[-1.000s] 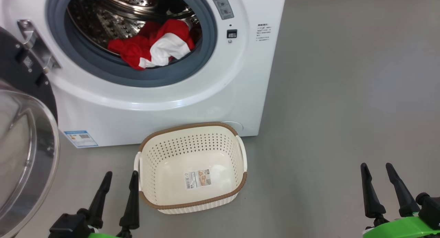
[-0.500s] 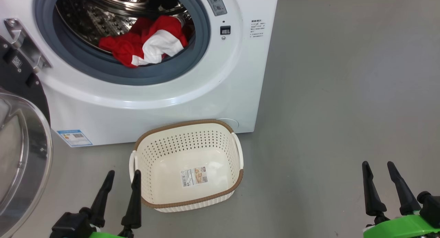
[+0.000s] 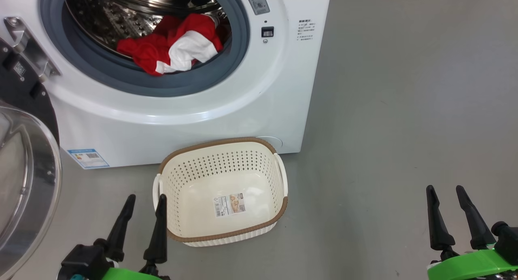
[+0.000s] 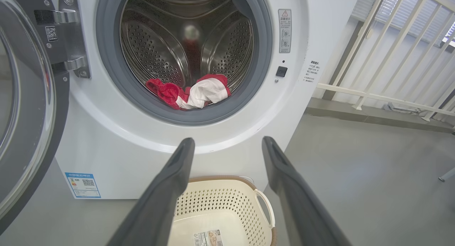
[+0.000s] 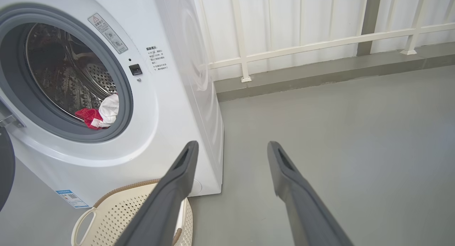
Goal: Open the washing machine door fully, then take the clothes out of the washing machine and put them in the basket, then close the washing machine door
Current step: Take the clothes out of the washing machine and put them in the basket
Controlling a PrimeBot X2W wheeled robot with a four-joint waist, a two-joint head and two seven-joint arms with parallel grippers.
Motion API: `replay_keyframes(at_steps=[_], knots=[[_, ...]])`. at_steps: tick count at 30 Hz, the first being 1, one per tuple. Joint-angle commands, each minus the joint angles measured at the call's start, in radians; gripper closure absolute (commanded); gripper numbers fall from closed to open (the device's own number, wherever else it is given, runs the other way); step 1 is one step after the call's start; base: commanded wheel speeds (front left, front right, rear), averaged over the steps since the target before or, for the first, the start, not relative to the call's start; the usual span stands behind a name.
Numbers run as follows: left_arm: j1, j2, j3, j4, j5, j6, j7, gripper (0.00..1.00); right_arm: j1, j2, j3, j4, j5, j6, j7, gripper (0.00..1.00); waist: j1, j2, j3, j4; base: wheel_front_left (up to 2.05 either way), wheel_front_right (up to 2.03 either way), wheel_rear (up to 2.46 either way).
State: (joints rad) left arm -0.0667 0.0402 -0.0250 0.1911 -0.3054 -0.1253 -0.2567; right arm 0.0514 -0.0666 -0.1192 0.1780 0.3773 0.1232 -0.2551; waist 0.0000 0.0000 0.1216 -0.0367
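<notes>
The white washing machine (image 3: 226,110) (image 4: 117,157) (image 5: 170,107) stands ahead with its door (image 3: 24,183) (image 4: 25,107) swung open at the left. Red and white clothes (image 3: 174,49) (image 4: 192,93) (image 5: 97,114) lie at the front of the steel drum. The cream basket (image 3: 220,158) (image 4: 220,203) (image 5: 117,210) sits empty on the floor before the machine. My left gripper (image 3: 146,200) (image 4: 227,143) is open, just left of the basket. My right gripper (image 3: 445,190) (image 5: 231,144) is open, well to the right over bare floor.
Grey floor (image 3: 404,110) spreads to the right of the machine. A white railing (image 5: 320,43) (image 4: 391,61) runs along a low kerb behind and beside the machine. A blue label (image 3: 88,158) marks the machine's lower front.
The head view has shifted slightly, so the machine and basket sit a little to the left and higher. Both grippers stay open and in place.
</notes>
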Motion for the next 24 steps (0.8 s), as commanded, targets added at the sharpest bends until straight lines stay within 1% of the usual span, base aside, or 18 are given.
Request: replay_keyframes(at_steps=[1, 8, 24], knots=[[-0.03, 0.013, 0.027, -0.024, 0.012, -0.005, -0.005, 0.0, -0.038, -0.015, 0.02, -0.025, 0.005, 0.008, -0.007, 0.0, 0.0, 0.0, -0.001, 0.0, 0.0, 0.0, 0.0], [-0.035, 0.018, 0.011, -0.02, 0.0, -0.005, -0.005, 0.0, -0.038, -0.014, 0.026, -0.024, 0.006, 0.008, -0.007, 0.0, 0.0, 0.0, 0.0, 0.002, 0.19, -0.2, 0.01], [-0.049, 0.024, 0.005, -0.019, -0.009, -0.005, -0.005, 0.0, -0.045, -0.011, 0.029, -0.024, 0.008, 0.008, -0.007, 0.0, 0.0, 0.0, 0.014, 0.003, 0.96, -0.96, 0.0]])
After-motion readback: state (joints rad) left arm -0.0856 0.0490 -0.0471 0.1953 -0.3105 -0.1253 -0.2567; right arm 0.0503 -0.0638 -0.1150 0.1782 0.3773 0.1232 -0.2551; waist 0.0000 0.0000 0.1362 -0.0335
